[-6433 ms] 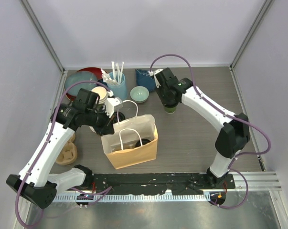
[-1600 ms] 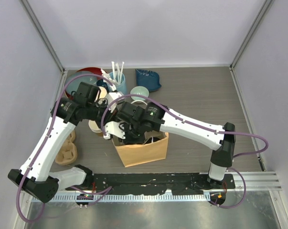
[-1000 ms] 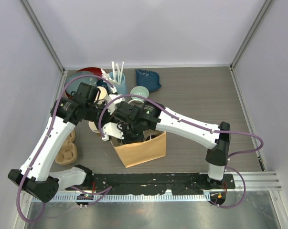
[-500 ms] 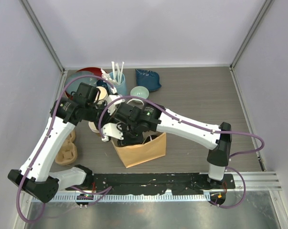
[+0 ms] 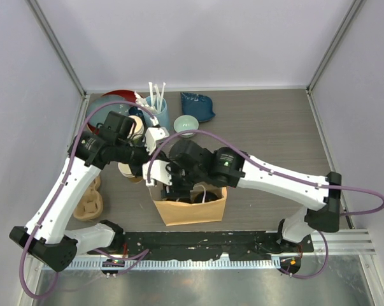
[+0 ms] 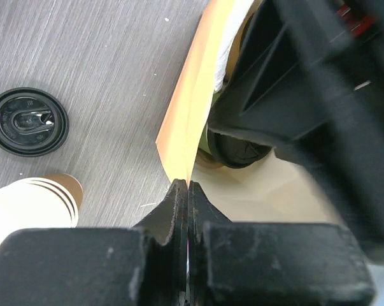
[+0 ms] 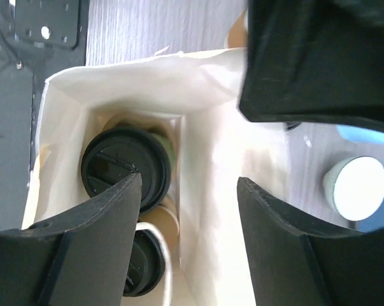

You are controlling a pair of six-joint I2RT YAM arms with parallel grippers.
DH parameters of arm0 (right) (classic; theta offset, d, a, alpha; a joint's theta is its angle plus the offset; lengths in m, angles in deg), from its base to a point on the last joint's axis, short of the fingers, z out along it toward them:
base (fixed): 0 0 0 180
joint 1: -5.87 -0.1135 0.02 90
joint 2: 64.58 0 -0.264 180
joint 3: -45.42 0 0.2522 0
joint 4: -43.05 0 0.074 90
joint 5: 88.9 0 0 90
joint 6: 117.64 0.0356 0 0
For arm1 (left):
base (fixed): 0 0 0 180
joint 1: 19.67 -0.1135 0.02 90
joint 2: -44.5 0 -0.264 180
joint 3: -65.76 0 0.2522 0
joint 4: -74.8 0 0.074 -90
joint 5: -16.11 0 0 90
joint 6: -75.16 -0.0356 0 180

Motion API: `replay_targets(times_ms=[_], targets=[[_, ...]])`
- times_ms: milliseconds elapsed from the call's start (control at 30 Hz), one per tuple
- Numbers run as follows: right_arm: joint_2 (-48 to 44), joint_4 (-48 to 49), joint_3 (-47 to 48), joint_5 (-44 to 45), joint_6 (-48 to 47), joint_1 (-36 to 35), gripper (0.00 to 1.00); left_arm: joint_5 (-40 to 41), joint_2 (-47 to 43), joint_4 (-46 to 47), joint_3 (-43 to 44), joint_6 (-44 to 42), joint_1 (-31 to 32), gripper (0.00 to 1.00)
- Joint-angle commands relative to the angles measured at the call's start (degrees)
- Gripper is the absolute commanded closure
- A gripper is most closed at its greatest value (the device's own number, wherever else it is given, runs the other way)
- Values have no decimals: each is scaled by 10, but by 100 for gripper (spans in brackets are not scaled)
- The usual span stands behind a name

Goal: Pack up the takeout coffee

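Both takeout coffee cups stand inside the brown paper bag (image 5: 193, 211). In the right wrist view the green-walled cup (image 7: 120, 164) shows its black lid, and the brown-walled cup (image 7: 142, 266) sits just below it. My right gripper (image 7: 188, 182) hangs open over the bag's mouth, touching neither cup. In the top view the right gripper (image 5: 179, 189) sits low in the bag's opening. My left gripper (image 6: 188, 188) is shut on the bag's upper edge (image 6: 190, 121); past that edge the green cup's lid (image 6: 242, 152) shows. The left gripper (image 5: 151, 168) is at the bag's left corner.
A loose black lid (image 6: 27, 121) lies behind the bag and a stack of lidless cups (image 6: 29, 199) left of it. Behind it are a blue holder with utensils (image 5: 155, 109), a mint bowl (image 5: 186, 125), a blue dish (image 5: 197, 105) and plates (image 5: 112, 102). Tan cup carriers (image 5: 90, 204) sit at the left.
My right gripper has opened and let go of the green cup inside the bag. The right arm has swung left and the bag has shifted slightly right. The left gripper keeps its hold.
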Motion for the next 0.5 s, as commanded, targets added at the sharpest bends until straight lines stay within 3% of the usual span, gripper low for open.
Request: replay_targets(times_ms=[0, 467], targets=[[-78, 117, -26, 22, 16, -4, 32, -17, -3, 18, 15, 8, 1, 100], [-181, 210, -84, 88, 74, -2, 28, -18, -5, 14, 17, 8, 1, 100]])
